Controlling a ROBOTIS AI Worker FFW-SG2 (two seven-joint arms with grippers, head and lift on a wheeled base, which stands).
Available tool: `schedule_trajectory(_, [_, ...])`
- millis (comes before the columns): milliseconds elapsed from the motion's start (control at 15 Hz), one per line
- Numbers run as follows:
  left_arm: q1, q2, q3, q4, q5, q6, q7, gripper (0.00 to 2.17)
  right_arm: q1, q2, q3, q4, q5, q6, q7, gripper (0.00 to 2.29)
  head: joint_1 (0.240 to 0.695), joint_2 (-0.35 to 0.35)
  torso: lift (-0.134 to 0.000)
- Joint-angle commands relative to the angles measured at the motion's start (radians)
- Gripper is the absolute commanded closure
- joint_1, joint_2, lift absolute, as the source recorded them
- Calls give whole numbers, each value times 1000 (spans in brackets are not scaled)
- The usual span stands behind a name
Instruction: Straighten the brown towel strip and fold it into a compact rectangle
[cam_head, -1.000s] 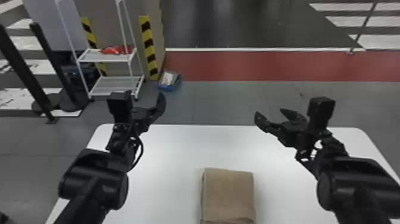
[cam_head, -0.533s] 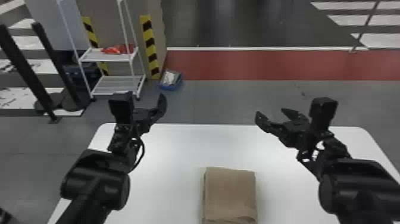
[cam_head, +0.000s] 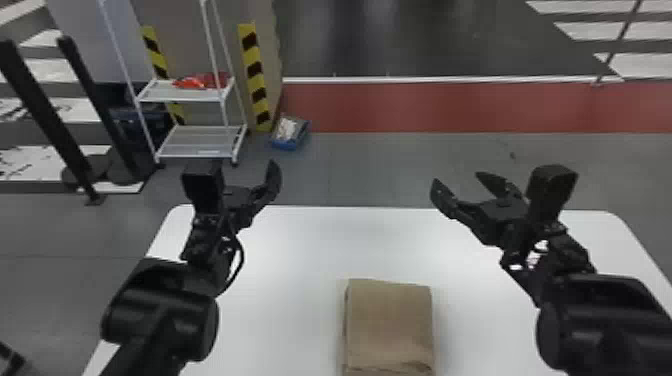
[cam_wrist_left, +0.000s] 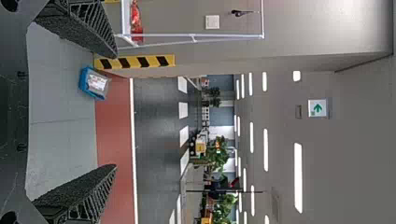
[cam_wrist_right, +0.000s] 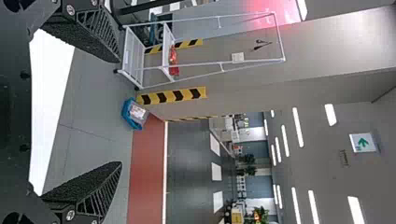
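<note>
While left pincer (cam_head: 270, 184) and right pincer (cam_head: 457, 179) hold fingers apart, brown towel strip (cam_head: 389, 320) lies folded, long axis fore-and-aft.

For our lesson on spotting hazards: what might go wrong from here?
The towel has a loose-looking, uneven fold at its near end, so it may open if nudged. The left gripper and right gripper have open jaws; lowered carelessly, they might snag it.

Brown towel strip (cam_head: 389, 325): folded into a compact, roughly rectangular stack; lies flat on white bench (cam_head: 280, 300), near edge cut off by head view's bottom border. Slight creasing along near part.
</note>
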Motion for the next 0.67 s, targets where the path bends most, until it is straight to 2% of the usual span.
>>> schedule_trajectory(0, [11, 3, 9, -13, 3, -2, -1, 53, 6, 0, 1, -2, -4, -21, 0, 113, 645, 55, 0])
schedule_trajectory(600, [5, 8, 18, -10, 4, -11, -6, 53, -5, 1, 2, 1, -18, -64, 2, 113, 633, 64, 0])
